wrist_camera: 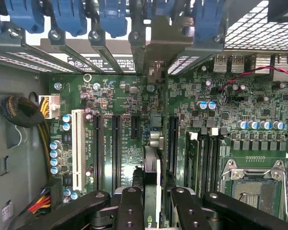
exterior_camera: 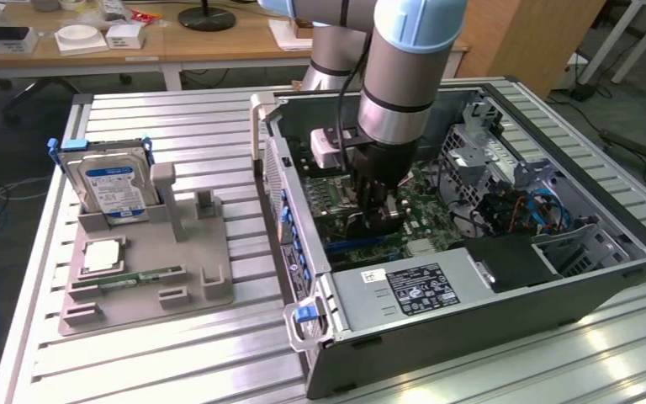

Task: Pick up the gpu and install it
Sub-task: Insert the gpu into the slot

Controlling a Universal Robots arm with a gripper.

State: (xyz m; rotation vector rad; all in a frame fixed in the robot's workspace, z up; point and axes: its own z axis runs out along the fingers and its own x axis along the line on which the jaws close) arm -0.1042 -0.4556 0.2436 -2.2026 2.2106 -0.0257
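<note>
Inside the open computer case (exterior_camera: 592, 278), my gripper (exterior_camera: 373, 217) reaches down to the green motherboard (exterior_camera: 424, 210). In the wrist view the gpu (wrist_camera: 152, 163) appears edge-on as a thin dark card between my black fingers (wrist_camera: 130, 206), with the gripper (wrist_camera: 152, 203) shut on it. The card stands upright over the motherboard (wrist_camera: 120, 100), in line with the gap between two long black slots (wrist_camera: 116, 143). Its far end points toward a pale metal bracket (wrist_camera: 156, 33) at the case's rear wall. Whether its lower edge is seated in a slot is hidden.
On the exterior view's left, a grey holder tray (exterior_camera: 199, 290) carries a silver hard drive with a blue label (exterior_camera: 115, 185) and a slim green memory stick (exterior_camera: 132, 276). A power supply (exterior_camera: 413, 286) sits at the case's near side. Blue latches (wrist_camera: 69, 17) line the rear wall.
</note>
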